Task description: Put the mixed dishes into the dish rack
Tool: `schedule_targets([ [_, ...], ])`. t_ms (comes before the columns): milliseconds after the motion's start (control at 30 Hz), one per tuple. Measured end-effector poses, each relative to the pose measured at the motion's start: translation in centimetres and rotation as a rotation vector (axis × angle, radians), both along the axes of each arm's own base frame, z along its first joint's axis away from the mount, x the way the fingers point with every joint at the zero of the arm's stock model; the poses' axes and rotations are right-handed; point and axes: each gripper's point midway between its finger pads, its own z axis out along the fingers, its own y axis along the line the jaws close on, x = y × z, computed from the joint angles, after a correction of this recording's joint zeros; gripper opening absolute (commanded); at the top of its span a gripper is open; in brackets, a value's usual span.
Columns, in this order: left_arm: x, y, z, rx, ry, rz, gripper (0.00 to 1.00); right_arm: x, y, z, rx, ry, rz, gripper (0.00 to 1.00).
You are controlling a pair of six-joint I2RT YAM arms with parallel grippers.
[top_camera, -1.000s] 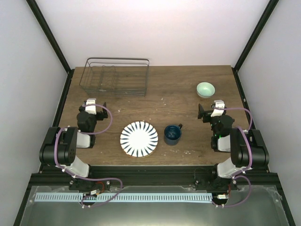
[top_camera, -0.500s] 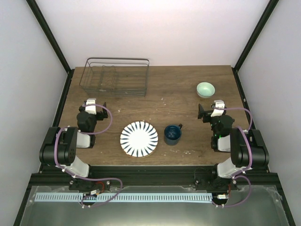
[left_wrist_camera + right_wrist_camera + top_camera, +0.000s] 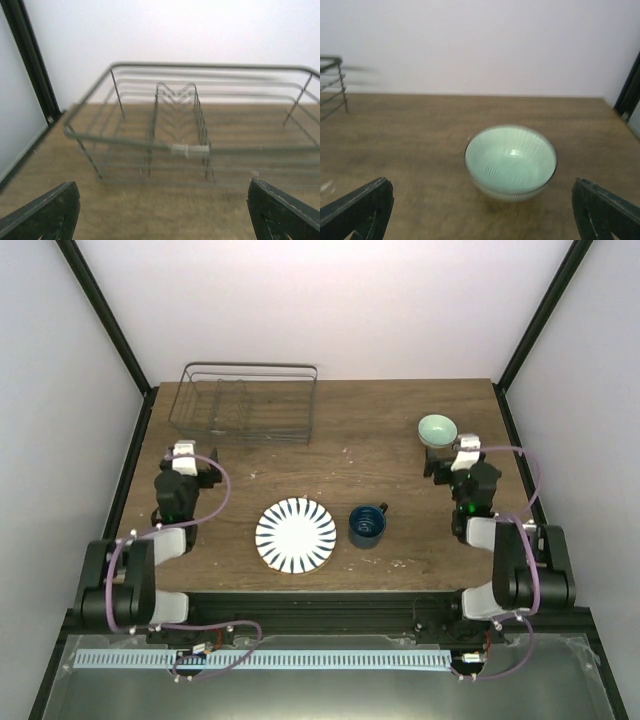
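Note:
The dish rack [image 3: 246, 436], a low dark wire basket, stands at the back left of the table with nothing in it. A white plate with dark blue radial stripes [image 3: 296, 534] lies near the front middle. Just right of it is a dark blue mug [image 3: 367, 525]. The small mint-green bowl [image 3: 437, 429] sits at the back right. My left gripper [image 3: 184, 454] is open, a short way in front of the dish rack [image 3: 240, 148], and holds nothing. Open and holding nothing too, my right gripper [image 3: 453, 453] hovers just short of the bowl [image 3: 511, 160].
Black frame posts run along both table sides, close to each arm. A corner of the rack [image 3: 332, 75] shows at the far left of the right wrist view. Bare wood lies between the rack and the bowl.
Both arms have only just begun to move from their folded pose. The left gripper has risen a little and the right has moved slightly toward the bowl. The dishes have not moved.

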Motion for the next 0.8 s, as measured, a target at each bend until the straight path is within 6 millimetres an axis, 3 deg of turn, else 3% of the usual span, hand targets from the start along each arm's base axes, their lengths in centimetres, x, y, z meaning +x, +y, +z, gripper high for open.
schedule_targets([
  [67,-0.2,0.3,2.5,0.005,-0.038,0.024,0.92,0.8,-0.4,2.6,-0.008,-0.026,-0.028,0.99],
  [200,-0.8,-0.1,7.5,0.003,-0.075,0.042,0.92,0.4,0.0,7.7,-0.017,-0.073,-0.083,0.99],
  [300,-1.3,-1.0,10.4,-0.027,-0.067,0.032,0.91,0.4,1.0,9.3,0.002,-0.023,-0.117,0.99],
  [367,-1.5,-1.5,11.2,-0.056,-0.028,0.026,0.90,0.7,1.2,9.4,0.026,0.044,-0.146,0.99],
  [533,-0.6,-1.9,10.7,-0.113,0.151,0.037,0.91,-0.1,2.3,8.2,0.069,0.229,-0.194,1.00],
  [667,2.8,-2.1,11.8,-0.115,0.254,0.052,0.95,-2.5,4.6,6.2,0.066,0.362,-0.172,1.00],
  [800,7.1,-2.2,11.9,-0.096,0.334,0.069,0.99,-4.9,5.4,5.5,0.053,0.447,-0.169,1.00],
])
